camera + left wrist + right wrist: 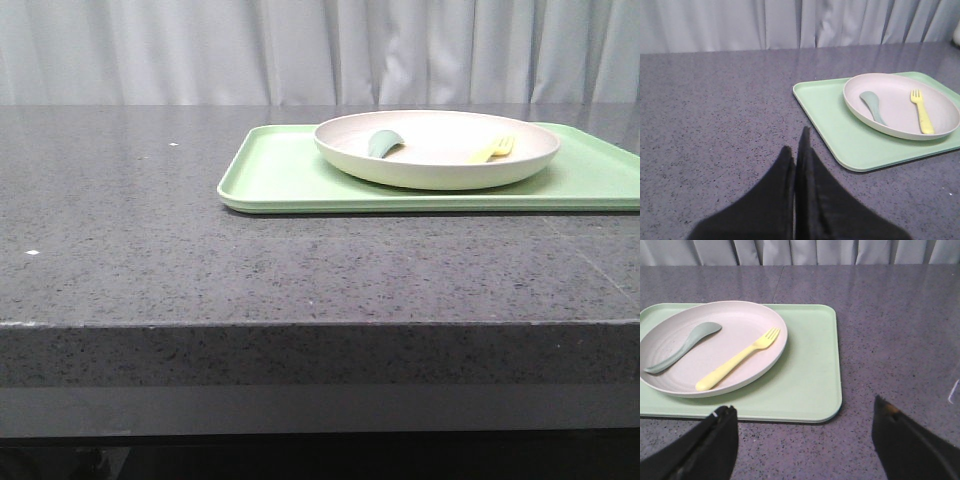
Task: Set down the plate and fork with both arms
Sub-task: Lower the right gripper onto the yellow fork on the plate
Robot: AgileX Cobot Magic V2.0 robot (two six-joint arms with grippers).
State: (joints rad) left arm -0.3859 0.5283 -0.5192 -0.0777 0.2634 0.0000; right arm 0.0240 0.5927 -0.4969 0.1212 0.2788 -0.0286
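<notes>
Resting on a flat light-green tray (290,175), the round cream plate (437,149) holds a pale-yellow plastic fork (494,150); left hand (799,145) clenched empty, right hand (805,412) released, above the grey tabletop (130,230).

The plate (437,150), fork (738,359) and green tray (290,180) look like smooth matt plastic; the table (150,250) is speckled grey polished stone; the curtain (200,50) is cloth.

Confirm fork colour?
Pale yellow. The fork lies in the plate; clearest in the right wrist view.
</notes>
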